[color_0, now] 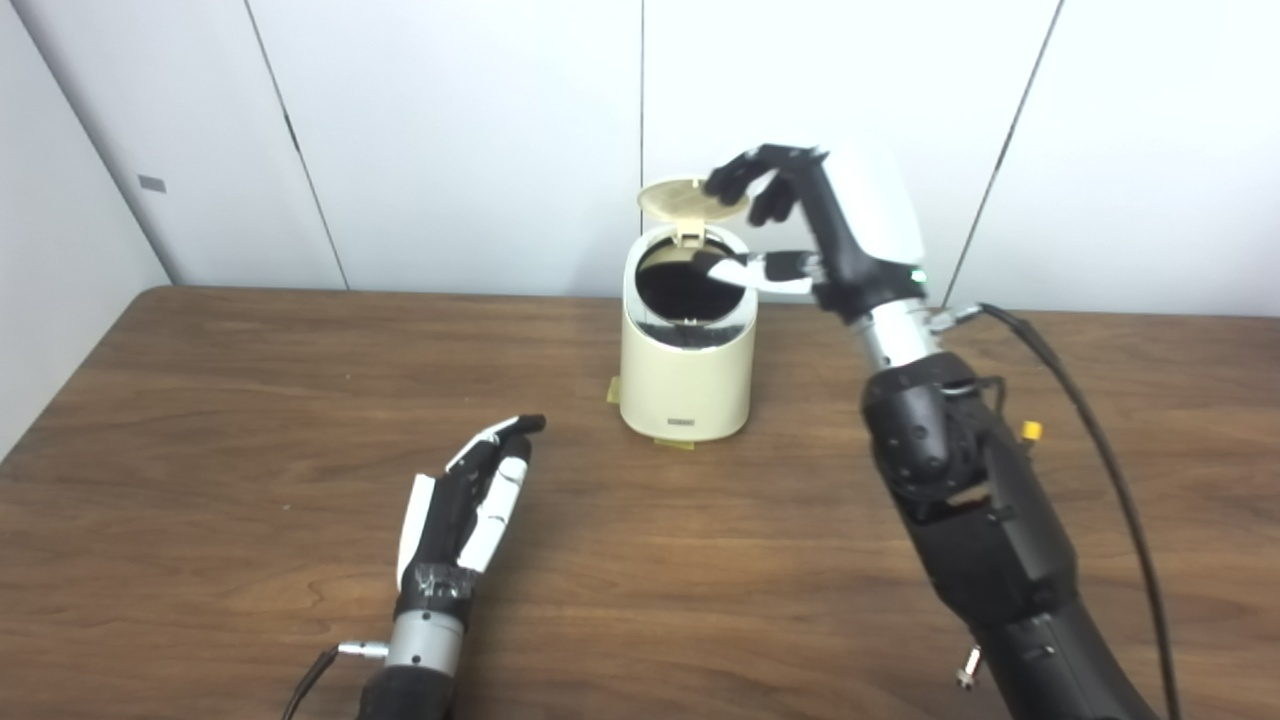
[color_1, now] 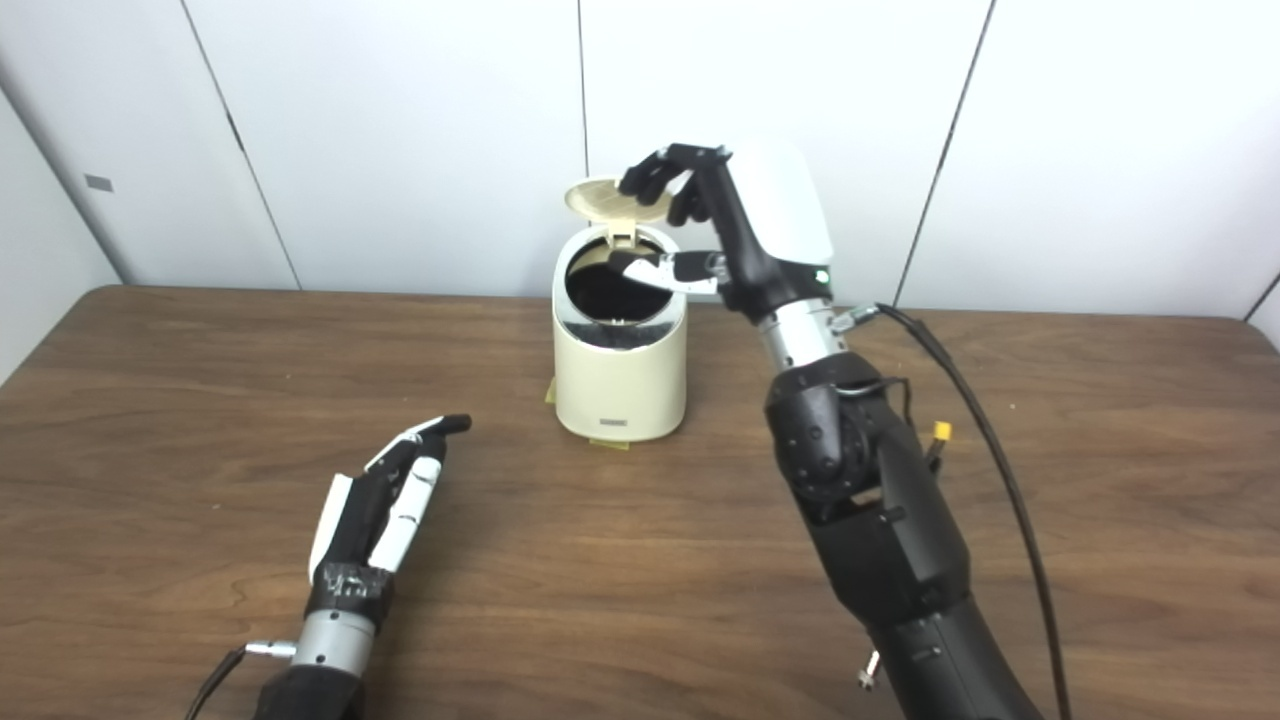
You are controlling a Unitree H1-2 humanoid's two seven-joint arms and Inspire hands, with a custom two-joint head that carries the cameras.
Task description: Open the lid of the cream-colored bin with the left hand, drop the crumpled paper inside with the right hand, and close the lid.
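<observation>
The cream-colored bin (color_0: 686,370) stood on the tabletop (color_0: 250,400), lid (color_0: 685,198) raised. The right robot hand (color_0: 790,225) touched the lid, fingers spread, grasping nothing. The left robot hand (color_0: 470,505) rested flat, fingers extended.

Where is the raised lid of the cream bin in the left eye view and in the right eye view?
Left eye view: the lid is just right of centre, near the top.
Right eye view: the lid is just left of centre, near the top.
Shared landmark: the right robot hand, fingertips at the lid's right edge.

The bin's (color_0: 686,370) small front label is unreadable.
</observation>
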